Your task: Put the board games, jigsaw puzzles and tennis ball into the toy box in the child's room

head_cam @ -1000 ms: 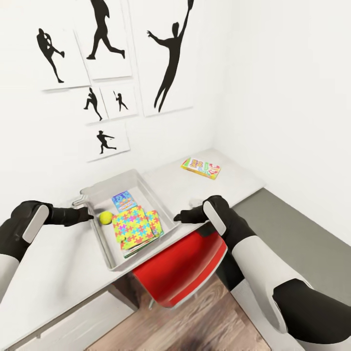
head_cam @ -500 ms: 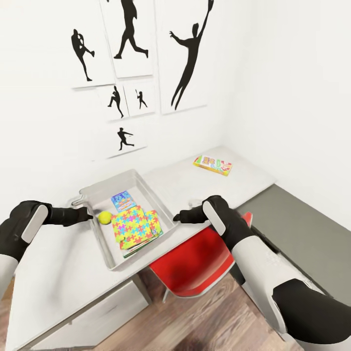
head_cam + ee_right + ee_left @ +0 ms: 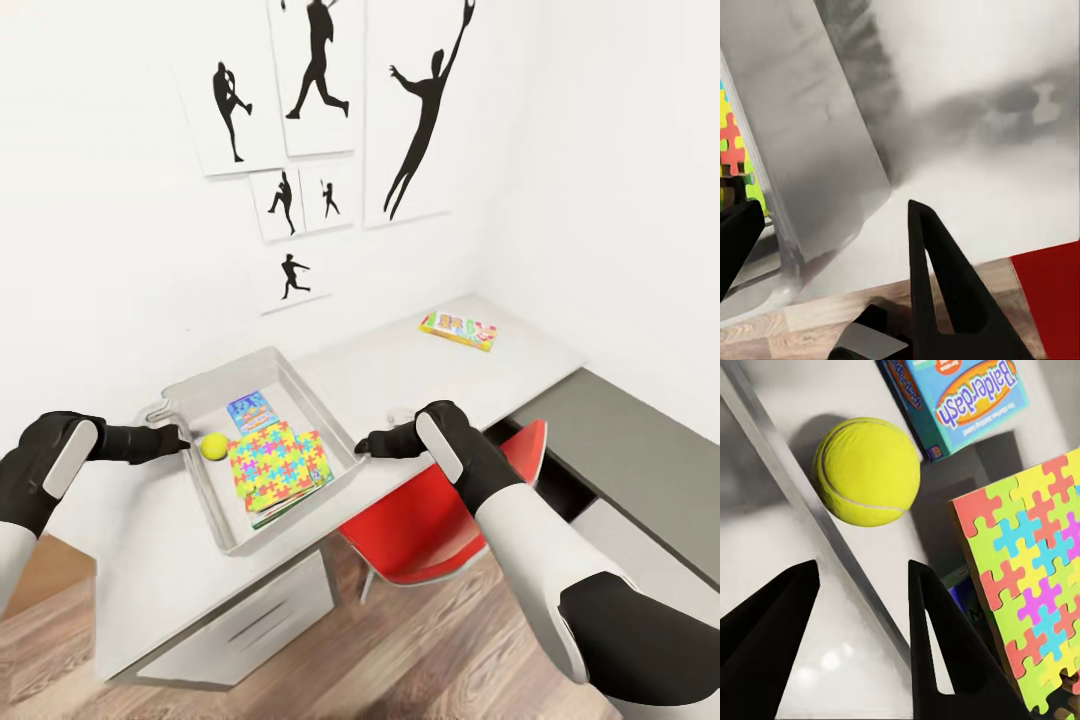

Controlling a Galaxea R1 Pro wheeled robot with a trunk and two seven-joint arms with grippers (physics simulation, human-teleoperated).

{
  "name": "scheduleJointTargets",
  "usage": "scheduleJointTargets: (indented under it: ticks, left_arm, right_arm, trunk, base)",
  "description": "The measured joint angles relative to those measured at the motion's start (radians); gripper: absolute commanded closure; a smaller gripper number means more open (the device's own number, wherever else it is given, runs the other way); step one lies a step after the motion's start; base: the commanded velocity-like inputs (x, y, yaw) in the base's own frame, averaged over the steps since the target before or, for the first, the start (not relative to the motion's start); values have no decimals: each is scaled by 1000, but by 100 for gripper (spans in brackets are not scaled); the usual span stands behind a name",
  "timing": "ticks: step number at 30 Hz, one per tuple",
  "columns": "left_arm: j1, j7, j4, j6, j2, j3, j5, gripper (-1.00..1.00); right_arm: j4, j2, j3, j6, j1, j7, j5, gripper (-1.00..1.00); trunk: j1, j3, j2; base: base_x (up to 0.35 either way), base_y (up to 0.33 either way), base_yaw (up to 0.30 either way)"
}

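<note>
The grey toy box [image 3: 297,377] hangs between my two grippers over the table's [image 3: 400,365] front edge. My left gripper [image 3: 181,440] is shut on its left rim [image 3: 787,472] and my right gripper [image 3: 361,446] on its right wall [image 3: 810,112]. Inside lie the tennis ball [image 3: 213,446] [image 3: 868,471], a blue board game [image 3: 252,411] [image 3: 956,401] and the bright jigsaw puzzles [image 3: 272,465] [image 3: 1027,570], with another flat box edge under them. A green-red-yellow board game [image 3: 458,329] lies on the table at the far right.
A red chair [image 3: 440,520] stands under the table below my right arm. White drawers [image 3: 250,625] sit under the box. A lower dark grey section [image 3: 640,440] runs along the right wall. Baseball silhouette pictures [image 3: 420,110] hang behind, and wood floor lies below.
The camera has moved, so the table, chair and pictures slid to the right in the view. The toy box and both grippers kept their place in the view, so the box travelled with me.
</note>
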Motion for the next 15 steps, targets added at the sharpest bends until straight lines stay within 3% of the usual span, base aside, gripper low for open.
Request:
scheduleJointTargets:
  ticks: [15]
  left_arm:
    - [0, -1, 0, 0, 8, 0, 3, 100]
  right_arm:
    - [-2, 3, -1, 1, 0, 0, -2, 100]
  trunk:
    - [0, 0, 0]
  base:
    - [-158, 273, 0]
